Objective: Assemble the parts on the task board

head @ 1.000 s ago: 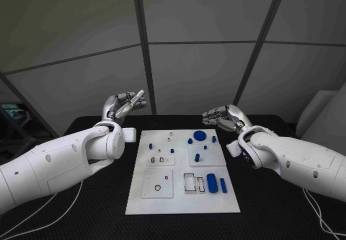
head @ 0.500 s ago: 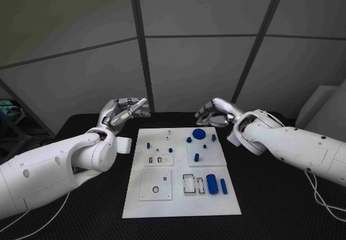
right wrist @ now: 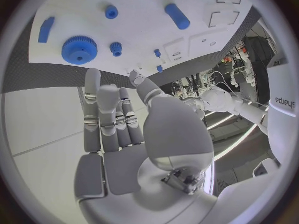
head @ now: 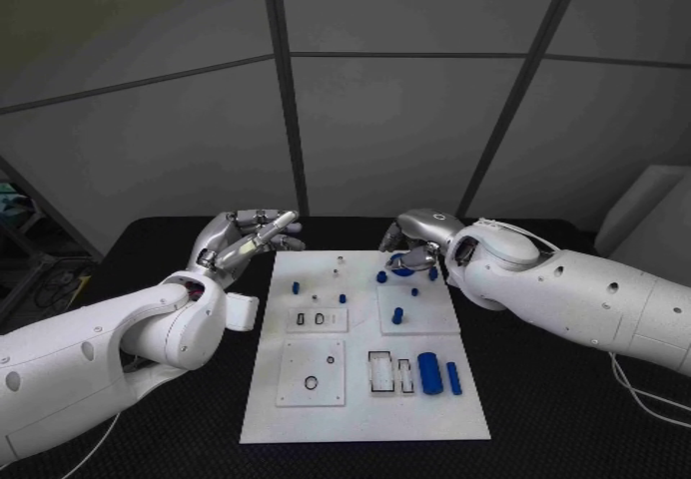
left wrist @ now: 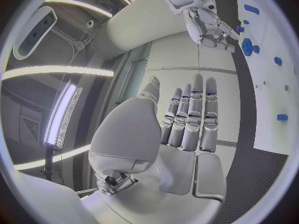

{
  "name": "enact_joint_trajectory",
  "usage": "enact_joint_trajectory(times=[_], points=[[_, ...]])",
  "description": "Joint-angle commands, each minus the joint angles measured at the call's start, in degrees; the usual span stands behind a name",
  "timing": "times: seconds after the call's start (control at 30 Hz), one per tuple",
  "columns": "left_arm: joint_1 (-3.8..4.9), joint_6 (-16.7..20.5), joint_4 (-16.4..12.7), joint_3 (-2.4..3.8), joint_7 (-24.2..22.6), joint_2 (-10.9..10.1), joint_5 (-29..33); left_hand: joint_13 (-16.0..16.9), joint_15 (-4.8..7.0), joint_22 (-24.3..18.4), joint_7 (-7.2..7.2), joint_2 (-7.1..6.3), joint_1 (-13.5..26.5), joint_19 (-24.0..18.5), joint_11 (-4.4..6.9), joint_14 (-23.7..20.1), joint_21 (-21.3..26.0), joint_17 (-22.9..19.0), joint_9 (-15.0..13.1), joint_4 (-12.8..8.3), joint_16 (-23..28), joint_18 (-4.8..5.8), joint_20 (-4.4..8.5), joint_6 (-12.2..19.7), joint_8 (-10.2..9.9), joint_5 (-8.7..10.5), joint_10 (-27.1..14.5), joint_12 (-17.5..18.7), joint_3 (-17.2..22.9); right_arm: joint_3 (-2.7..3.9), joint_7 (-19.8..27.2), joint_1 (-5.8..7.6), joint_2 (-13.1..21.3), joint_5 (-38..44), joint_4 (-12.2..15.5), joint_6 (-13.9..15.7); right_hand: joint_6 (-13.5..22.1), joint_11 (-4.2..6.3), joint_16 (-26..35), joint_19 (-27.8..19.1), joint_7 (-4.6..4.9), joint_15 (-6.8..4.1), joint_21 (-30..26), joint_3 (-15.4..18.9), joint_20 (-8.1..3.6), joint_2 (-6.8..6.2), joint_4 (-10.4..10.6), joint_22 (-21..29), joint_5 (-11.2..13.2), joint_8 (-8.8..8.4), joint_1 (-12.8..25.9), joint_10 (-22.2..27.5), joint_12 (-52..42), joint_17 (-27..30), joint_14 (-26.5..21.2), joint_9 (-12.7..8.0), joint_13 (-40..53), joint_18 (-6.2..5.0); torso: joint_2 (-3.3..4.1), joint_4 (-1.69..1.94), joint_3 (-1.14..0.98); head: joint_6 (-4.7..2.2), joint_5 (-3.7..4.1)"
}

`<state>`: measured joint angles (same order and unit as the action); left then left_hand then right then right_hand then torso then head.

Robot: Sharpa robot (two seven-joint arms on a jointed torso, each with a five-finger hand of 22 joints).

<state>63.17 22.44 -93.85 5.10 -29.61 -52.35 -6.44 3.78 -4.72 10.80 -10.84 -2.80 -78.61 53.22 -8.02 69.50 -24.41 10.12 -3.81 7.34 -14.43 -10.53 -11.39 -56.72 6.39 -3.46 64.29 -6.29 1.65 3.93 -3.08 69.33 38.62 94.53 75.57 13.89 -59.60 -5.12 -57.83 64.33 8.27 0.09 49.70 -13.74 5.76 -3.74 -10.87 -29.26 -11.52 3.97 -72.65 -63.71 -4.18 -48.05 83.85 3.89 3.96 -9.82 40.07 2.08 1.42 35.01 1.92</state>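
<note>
In the middle of the black table (head: 547,419) lies the white task board (head: 360,399), long side running away from the robot, with the small blue parts scattered over it. At its far end sits a round blue gear (head: 404,261), and the right hand (head: 410,239) hangs just above and behind that gear, reaching in over the board's far right corner. From the right wrist view the gear (right wrist: 79,49) lies just past the fingertips (right wrist: 93,77), apart from them; the fingers are partly bent, one curled in more than its neighbour, and nothing is in the palm. The hand is partly open and empty.

The left hand (head: 248,233) is raised off the board's far left corner, clear of the white plate and well apart from the parts. Its fingers lie extended and close together, the palm bare, holding nothing; the left wrist view shows the same flat, empty hand (left wrist: 187,119), with the right hand (left wrist: 209,27) beyond it near the gear (left wrist: 247,47).

Nearer the robot, on the board's right side, a thick blue cylinder (head: 427,372) and a slimmer blue bar (head: 453,377) lie side by side, lengthwise. Several little blue pegs (head: 397,315) stand or lie across the middle of the board, between the two arms; I cannot tell whether they are seated in holes.
</note>
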Motion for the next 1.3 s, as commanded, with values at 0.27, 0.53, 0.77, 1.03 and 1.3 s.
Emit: enact_joint_trajectory(times=[0.27, 0.53, 0.77, 1.03, 1.3], points=[[0.11, -1.02, -0.67, 0.12, 0.4, -0.27, -0.79, -0.06, -0.23, -0.13, -0.61, 0.18, 0.87, -0.29, -0.15, -0.54, 0.26, 0.18, 0.06, 0.02, 0.38, 0.12, -0.08, 0.03, -0.56, 0.29, -0.63, 0.63, -0.52, 0.04, -4.83, 0.18, -0.89, 5.89, -0.17, -7.06, 1.47, -0.66, -10.2, 0.95, 0.11, 0.76, 10.12, -0.45, 0.64, -1.19, 2.65, -11.3, -0.36, -0.24, -1.34, 3.09, -0.5, -9.99, 1.99, -0.08, -0.13, 1.05, 1.6, 0.45, 0.28, 0.05, 0.28], [0.11, -1.29, -0.82, 0.15, 0.52, -0.35, -0.79, -0.06, -0.3, -0.15, -0.69, 0.33, 1.04, -0.32, -0.23, -0.63, 0.26, 0.26, 0.06, -0.02, 0.52, 0.12, -0.13, 0.08, -0.72, 0.28, -0.83, 0.84, -0.61, 0.03, -4.82, 0.19, -1.66, 5.99, -1.2, -7.79, 1.38, -0.7, -14.06, 2.42, 0.17, 0.75, 14.14, -1.15, 0.91, -1.01, 3.56, -16.44, -0.86, -0.03, -2.14, 3.06, -1.27, -14.23, 2.4, 0.01, -0.08, 1.73, 2.1, 0.98, 0.27, 0.25, 0.64], [0.11, -1.37, -0.62, 0.17, 0.61, -0.34, -0.79, -0.06, -0.34, -0.17, -0.71, 0.49, 1.11, -0.34, -0.27, -0.72, 0.26, 0.3, 0.05, -0.04, 0.63, 0.12, -0.16, 0.08, -0.8, 0.28, -0.93, 0.95, -0.62, 0.03, -4.23, 0.19, -2.3, 5.97, -1.25, -7.55, 1.19, -0.45, -17.03, 3.96, 0.05, 0.61, 17.56, -2.56, 0.95, -0.85, 4.27, -20.9, -0.86, -0.07, -2.44, 1.82, -2.08, -17.45, 2.71, 0.0, -0.14, 2.34, 2.28, 1.14, 0.22, 0.17, 0.84], [0.11, -1.49, -0.35, 0.19, 0.77, -0.33, -0.79, -0.06, -0.36, -0.17, -0.73, 0.54, 1.13, -0.35, -0.29, -0.76, 0.25, 0.32, 0.05, -0.05, 0.68, 0.12, -0.17, 0.07, -0.82, 0.28, -0.96, 1.0, -0.63, 0.03, -4.07, 0.19, -2.72, 5.83, -1.76, -8.25, 1.02, 0.14, -19.22, 5.43, 0.02, 0.14, 20.82, -6.61, 0.74, -0.28, 4.76, -25.18, -1.15, -0.06, -2.97, -1.47, -2.64, -19.62, 2.84, 0.01, -0.06, 2.92, 2.4, 1.25, 0.16, 0.28, 0.77], [0.11, -1.63, -0.14, 0.2, 0.95, -0.33, -0.79, -0.06, -0.37, -0.18, -0.74, 0.58, 1.14, -0.35, -0.3, -0.78, 0.25, 0.33, 0.05, -0.06, 0.7, 0.12, -0.17, 0.07, -0.84, 0.28, -0.99, 1.02, -0.63, 0.02, -4.29, 0.19, -2.92, 5.79, -2.08, -9.33, 0.0, 0.5, -20.29, 6.11, -0.08, -0.07, 23.1, -10.77, 0.33, -1.5, 5.19, -28.0, -1.77, 0.03, -2.4, -3.95, -1.74, -20.28, 2.72, 0.07, -0.14, 3.32, 2.55, 1.37, 0.09, 0.41, 0.7]])
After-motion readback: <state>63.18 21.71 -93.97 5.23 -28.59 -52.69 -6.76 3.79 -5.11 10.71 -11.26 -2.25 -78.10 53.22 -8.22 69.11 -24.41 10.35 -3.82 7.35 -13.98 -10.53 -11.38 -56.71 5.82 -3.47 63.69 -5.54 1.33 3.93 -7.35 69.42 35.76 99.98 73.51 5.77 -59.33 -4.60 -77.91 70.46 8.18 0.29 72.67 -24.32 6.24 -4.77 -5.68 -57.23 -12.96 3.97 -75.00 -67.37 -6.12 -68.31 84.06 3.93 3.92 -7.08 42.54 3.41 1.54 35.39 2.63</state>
